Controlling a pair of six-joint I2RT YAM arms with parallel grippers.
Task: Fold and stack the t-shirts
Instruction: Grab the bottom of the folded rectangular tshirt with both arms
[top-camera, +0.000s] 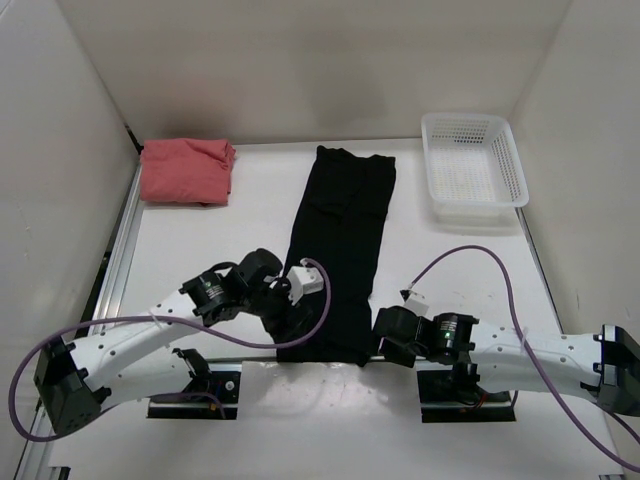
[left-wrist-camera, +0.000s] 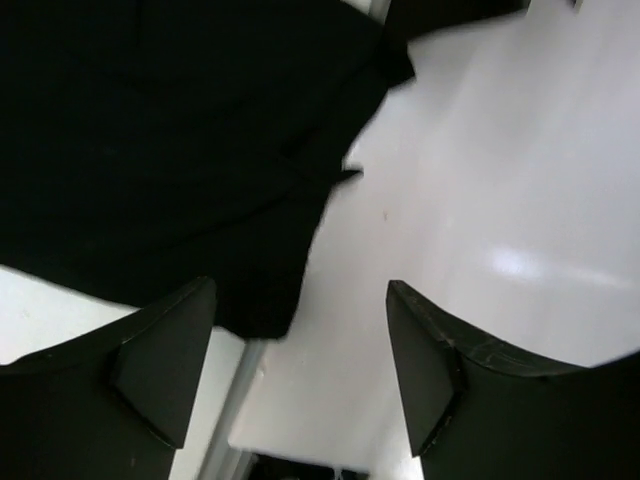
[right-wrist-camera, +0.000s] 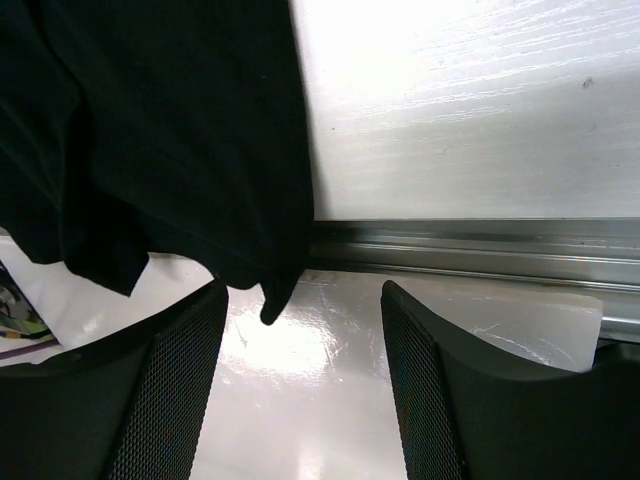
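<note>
Left end effector (left-wrist-camera: 300, 300) and right end effector (right-wrist-camera: 302, 300) gape empty over black t-shirt (top-camera: 340, 230), hem half-hidden.

The left arm (top-camera: 125, 348) and right arm (top-camera: 530, 350) are white shells with black joints. A purple cable (top-camera: 468, 249) loops back from behind each claw. The right claw (right-wrist-camera: 300, 390) has black, mesh-textured fingers (right-wrist-camera: 170, 400); the left claw (left-wrist-camera: 300, 370) has plain black wedges.

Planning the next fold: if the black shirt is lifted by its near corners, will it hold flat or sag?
Probably floppy: the black shirt lies creased and its near end droops past the table edge, so it would likely sag between grips. It looks thin, so probably light. On the glossy table it may slide when dragged.
</note>
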